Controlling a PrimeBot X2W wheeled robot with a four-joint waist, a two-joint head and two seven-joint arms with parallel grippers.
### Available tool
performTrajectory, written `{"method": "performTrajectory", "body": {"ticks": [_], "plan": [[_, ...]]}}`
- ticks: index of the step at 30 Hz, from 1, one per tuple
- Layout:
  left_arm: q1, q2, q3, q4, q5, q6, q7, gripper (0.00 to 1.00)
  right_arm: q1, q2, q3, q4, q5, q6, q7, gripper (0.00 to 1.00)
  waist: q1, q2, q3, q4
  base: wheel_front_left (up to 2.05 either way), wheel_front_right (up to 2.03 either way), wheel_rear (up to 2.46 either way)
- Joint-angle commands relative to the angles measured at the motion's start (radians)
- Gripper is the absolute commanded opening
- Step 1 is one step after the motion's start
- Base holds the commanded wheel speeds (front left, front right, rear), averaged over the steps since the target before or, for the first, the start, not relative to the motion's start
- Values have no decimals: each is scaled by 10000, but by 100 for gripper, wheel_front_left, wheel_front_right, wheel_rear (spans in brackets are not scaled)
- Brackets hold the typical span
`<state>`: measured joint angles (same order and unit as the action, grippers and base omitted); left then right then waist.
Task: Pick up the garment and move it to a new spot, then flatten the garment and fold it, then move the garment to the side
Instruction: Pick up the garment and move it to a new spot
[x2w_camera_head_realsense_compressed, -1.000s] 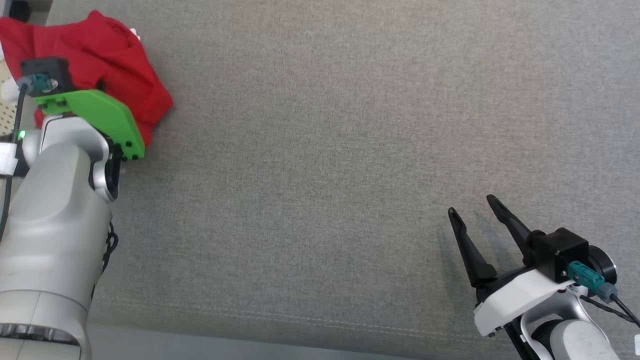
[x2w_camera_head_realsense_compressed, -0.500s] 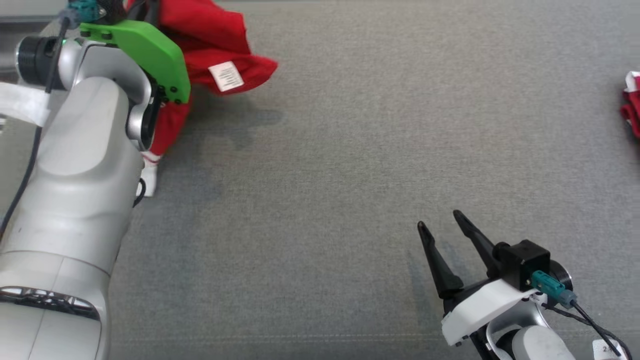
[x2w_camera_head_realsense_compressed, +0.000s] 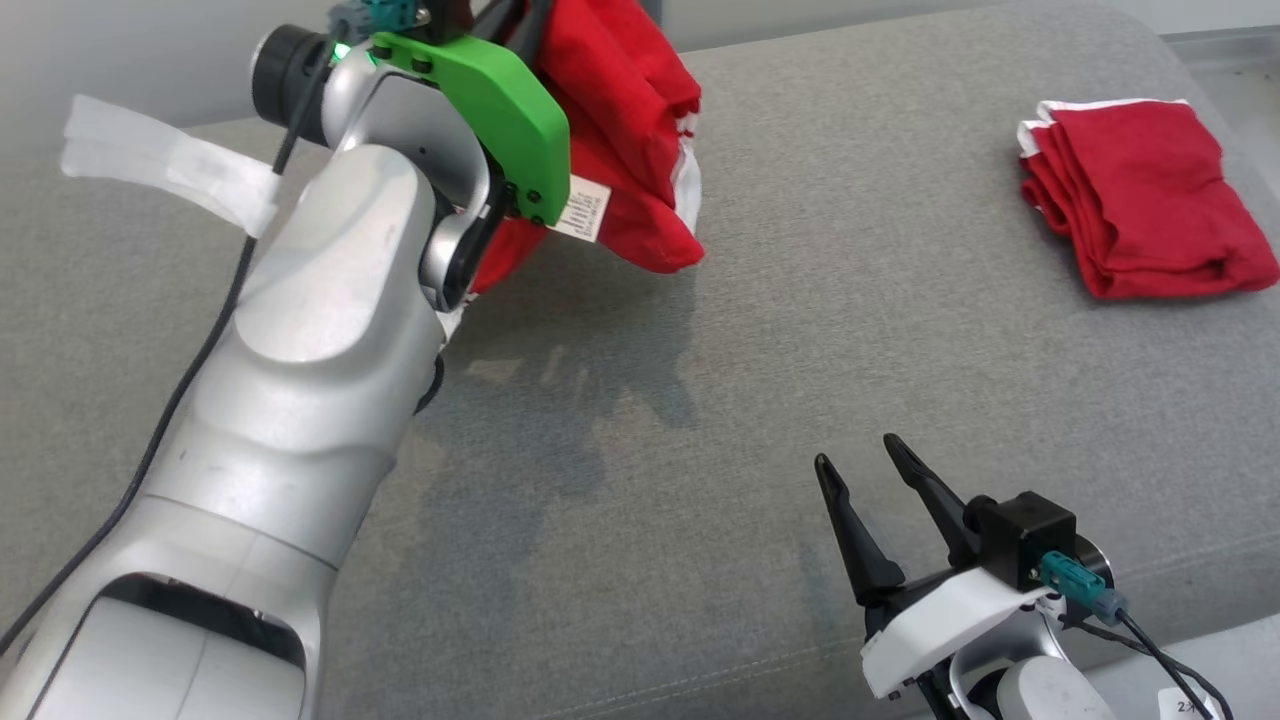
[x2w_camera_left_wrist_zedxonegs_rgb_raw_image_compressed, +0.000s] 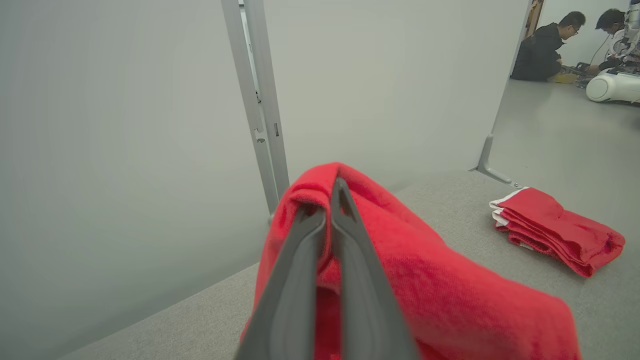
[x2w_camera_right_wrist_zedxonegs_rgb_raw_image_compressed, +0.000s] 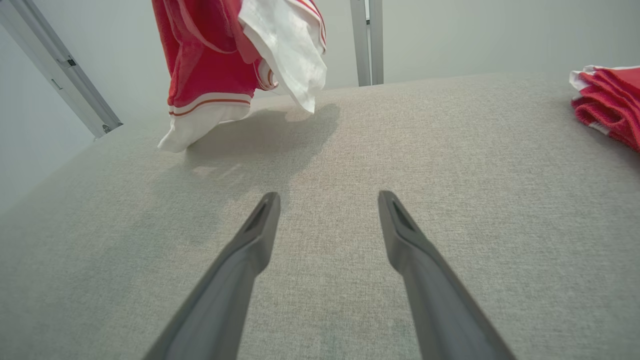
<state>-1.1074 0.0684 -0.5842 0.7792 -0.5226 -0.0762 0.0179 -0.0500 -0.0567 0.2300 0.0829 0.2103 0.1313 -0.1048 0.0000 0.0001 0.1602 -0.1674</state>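
Item: red garment (x2w_camera_head_realsense_compressed: 620, 110) with white trim, bunched and hanging in the air over the far left part of the grey cushion (x2w_camera_head_realsense_compressed: 760, 360), its label (x2w_camera_head_realsense_compressed: 580, 212) facing the head camera. In the right wrist view its lowest white cuff (x2w_camera_right_wrist_zedxonegs_rgb_raw_image_compressed: 195, 125) hangs at or just above the cushion; contact cannot be told. Progress: pick-up looks done and the carry to a new spot appears to be the step in hand. Setting down, flattening, folding and moving aside are all left. Left gripper (x2w_camera_left_wrist_zedxonegs_rgb_raw_image_compressed: 332, 200): fingers (x2w_camera_left_wrist_zedxonegs_rgb_raw_image_compressed: 300, 260) pressed together along their length, pinching a ridge of red cloth that drapes down both sides of them, so they bear the whole garment. Right gripper (x2w_camera_head_realsense_compressed: 855, 455): low over the cushion near its near edge, toward the right. Its fingers (x2w_camera_right_wrist_zedxonegs_rgb_raw_image_compressed: 250, 250) are spread wide with bare cushion between them, holding and touching nothing and well apart from the garment. Also present: a folded pile (x2w_camera_head_realsense_compressed: 1140, 215) of like red cloth at the far right corner, apart from both grippers; judged not part of the present handling
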Motion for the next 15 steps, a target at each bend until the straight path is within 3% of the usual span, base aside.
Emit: {"method": "performTrajectory", "body": {"ticks": [1, 6, 15], "plan": [[284, -49, -112, -145, -116, -49, 148, 0, -95, 10, 4, 63, 73, -12, -104, 100, 0, -1, -199, -661, 0, 0, 0], [1056, -64, -445, -591, -551, 2, 876, 0, -177, 45, 3, 207, 114, -12, -306, 100, 0, -1, 8, -929, 0, 0, 0], [2392, 665, -697, 660, -312, 583, 1102, 0, -269, 59, 64, 392, 136, -12, -453, 100, 0, -1, 156, -939, 0, 0, 0]]}}
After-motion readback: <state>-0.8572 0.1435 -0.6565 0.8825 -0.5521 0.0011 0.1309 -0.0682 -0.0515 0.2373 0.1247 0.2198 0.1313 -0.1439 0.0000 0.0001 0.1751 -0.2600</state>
